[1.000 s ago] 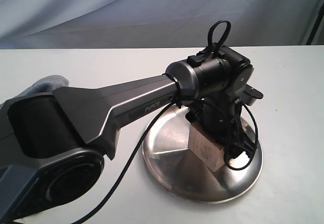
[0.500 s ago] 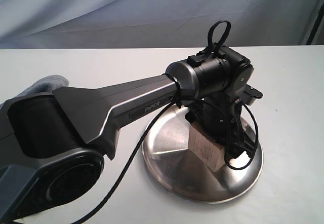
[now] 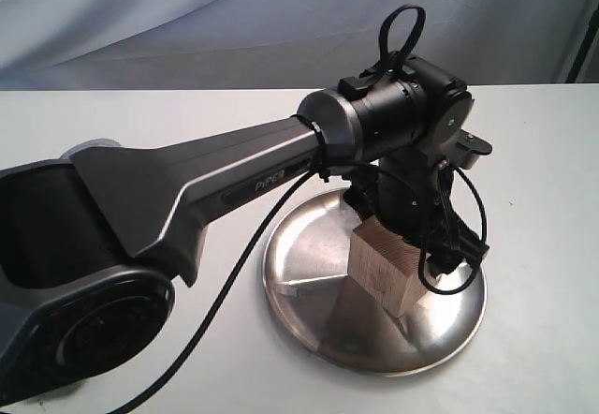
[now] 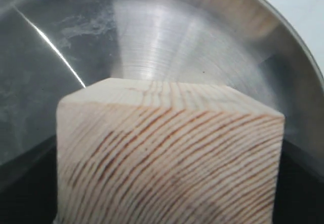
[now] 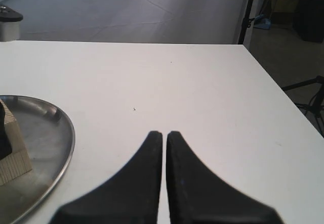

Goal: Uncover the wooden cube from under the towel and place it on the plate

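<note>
One wooden cube (image 3: 382, 272) on the plate (image 3: 314, 297), left gripper (image 3: 410, 231) right over it, jaws open, not gripping it; right gripper (image 5: 164, 138) jaws pressed together.

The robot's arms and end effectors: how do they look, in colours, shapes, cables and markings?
The dark grey, angular left arm has a lighter bevelled edge, pale "PIPER" lettering, a silver ring before the round black wrist joint, and thin black cables, one looped on top. The right end effector has two matte black fingers, broad at the base and tapering to narrow tips.
</note>
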Available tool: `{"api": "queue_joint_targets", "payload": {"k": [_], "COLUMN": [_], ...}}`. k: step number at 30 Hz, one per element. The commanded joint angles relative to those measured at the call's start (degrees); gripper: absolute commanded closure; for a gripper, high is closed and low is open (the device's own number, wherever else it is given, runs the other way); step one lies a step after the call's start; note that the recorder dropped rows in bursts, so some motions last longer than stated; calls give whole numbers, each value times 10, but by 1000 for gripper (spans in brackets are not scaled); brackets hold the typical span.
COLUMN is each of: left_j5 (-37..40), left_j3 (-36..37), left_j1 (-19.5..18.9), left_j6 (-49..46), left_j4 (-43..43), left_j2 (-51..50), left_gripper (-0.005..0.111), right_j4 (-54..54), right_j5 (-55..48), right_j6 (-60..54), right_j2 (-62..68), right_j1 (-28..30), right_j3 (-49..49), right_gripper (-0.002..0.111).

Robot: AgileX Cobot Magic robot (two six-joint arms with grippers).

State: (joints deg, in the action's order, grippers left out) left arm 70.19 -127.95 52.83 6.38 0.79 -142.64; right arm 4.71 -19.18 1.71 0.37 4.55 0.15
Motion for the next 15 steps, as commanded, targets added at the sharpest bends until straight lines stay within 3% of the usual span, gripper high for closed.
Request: {"api": "queue_joint_targets", "payload": {"k": [1,15], "left_j5": [-2,-2], "left_j3": [-4,-4], "left_j1": [4,4], "left_j6": [6,6], "left_j4": [5,1], "left_j2": [20,81], "left_gripper": [20,20], "right_j4": [0,0], "right_j5": [1,1], "right_j6": [1,0], "right_j2": [-4,-4], "right_j1": [0,0], "right_j3": [-1,-1], "right_gripper": [105,105]}}
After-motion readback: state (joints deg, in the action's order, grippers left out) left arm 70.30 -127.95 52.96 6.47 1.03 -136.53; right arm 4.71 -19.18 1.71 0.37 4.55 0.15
